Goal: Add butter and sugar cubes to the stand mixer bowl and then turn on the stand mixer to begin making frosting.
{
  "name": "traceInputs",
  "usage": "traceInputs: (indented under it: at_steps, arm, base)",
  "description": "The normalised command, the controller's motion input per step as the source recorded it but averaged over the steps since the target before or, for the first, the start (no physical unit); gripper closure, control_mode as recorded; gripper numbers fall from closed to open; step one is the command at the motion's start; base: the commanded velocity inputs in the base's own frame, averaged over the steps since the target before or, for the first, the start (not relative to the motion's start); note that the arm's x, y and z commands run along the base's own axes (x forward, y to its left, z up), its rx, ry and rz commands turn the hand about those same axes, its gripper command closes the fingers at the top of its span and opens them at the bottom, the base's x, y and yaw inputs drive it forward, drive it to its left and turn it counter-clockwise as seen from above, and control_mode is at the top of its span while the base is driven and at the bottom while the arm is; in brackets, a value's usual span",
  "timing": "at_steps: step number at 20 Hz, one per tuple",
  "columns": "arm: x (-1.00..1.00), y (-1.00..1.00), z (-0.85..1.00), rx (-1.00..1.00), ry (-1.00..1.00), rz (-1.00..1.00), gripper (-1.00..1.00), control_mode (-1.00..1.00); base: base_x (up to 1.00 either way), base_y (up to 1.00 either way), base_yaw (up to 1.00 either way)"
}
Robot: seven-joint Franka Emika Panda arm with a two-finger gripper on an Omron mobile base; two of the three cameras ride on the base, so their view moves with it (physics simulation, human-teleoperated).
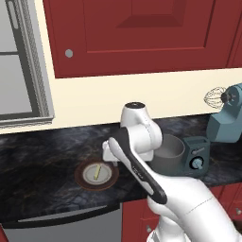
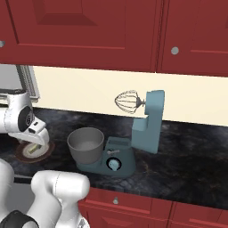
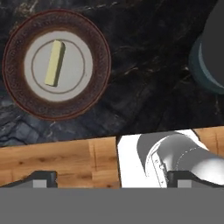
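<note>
1. Currently the small pale yellow butter stick (image 3: 54,63) lies flat in the centre of a round white plate with a brown rim (image 3: 94,85), on the dark marbled stone counter (image 3: 144,65).
2. From the left base camera, the same butter (image 1: 97,172) and plate (image 1: 85,182) sit left of the white arm's wrist; the plate is near the counter's front edge.
3. Gripper (image 3: 111,180): two dark finger tips rise at the bottom of the hand camera, far apart and with nothing between them (wide open). It hangs above the counter, apart from the plate.
4. The round grey metal stand mixer bowl (image 2: 85,143) is seated on the base of the teal-blue stand mixer (image 2: 147,129), to the right of the plate.
5. Mixer head is tilted back, and its wire whisk (image 2: 127,102) is raised clear of the bowl. A round knob (image 2: 114,165) shows on the base front.
6. Bowl contents: none.
</note>
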Motion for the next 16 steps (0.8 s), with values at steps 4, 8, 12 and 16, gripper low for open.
traceInputs:
  at_steps: [4,8,12,16]
  arm:
    - [0.29,0.35,-0.31,0.03,-0.06,-0.12,-1.00,-1.00]
    - [0.30,0.32,-0.36,0.04,-0.03,-0.09,-1.00,-1.00]
    - [0.39,0.39,-0.32,0.01,-0.04,-0.10,-1.00,-1.00]
    - [0.42,0.39,-0.27,-0.03,-0.04,-0.08,-1.00,-1.00]
  base:
    - [0.00,0.00,0.00]
    - [0.00,0.00,0.00]
    - [0.00,0.00,0.00]
    - [0.00,0.00,0.00]
